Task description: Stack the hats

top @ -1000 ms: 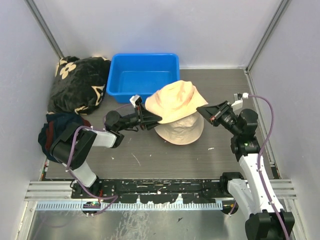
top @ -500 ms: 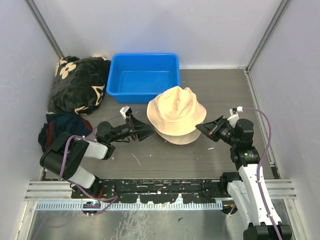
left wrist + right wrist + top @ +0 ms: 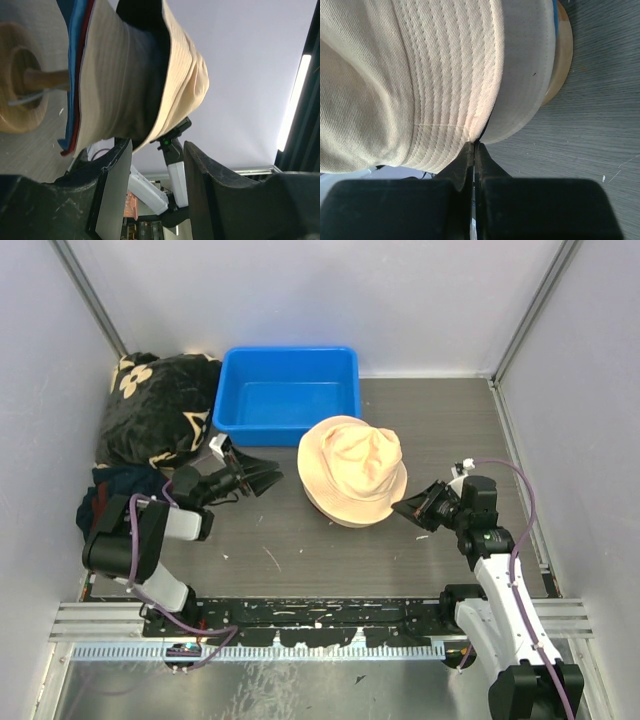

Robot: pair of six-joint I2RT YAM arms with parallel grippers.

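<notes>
The hats sit in one stack in the middle of the table, the top cream hat (image 3: 352, 465) over another cream brim (image 3: 345, 512). The left wrist view shows the stack from the side: cream hat (image 3: 180, 75), light blue brim (image 3: 76, 40) and dark red edge (image 3: 70, 148) on a wooden stand (image 3: 20, 85). My left gripper (image 3: 262, 478) (image 3: 155, 185) is open and holds nothing, a short way left of the stack. My right gripper (image 3: 400, 508) (image 3: 474, 144) is shut on the top cream hat's (image 3: 420, 75) brim at the stack's right edge, just above the lower brim (image 3: 525, 75).
A blue bin (image 3: 288, 390) stands behind the stack. A black blanket with cream flowers (image 3: 155, 405) fills the back left corner, with a navy cloth with red trim (image 3: 115, 500) in front of it. Grey walls close in both sides.
The top cream hat came down from the air onto the stack. My left gripper opened, let go of it and drew back to the left. My right gripper sank with the brim.
</notes>
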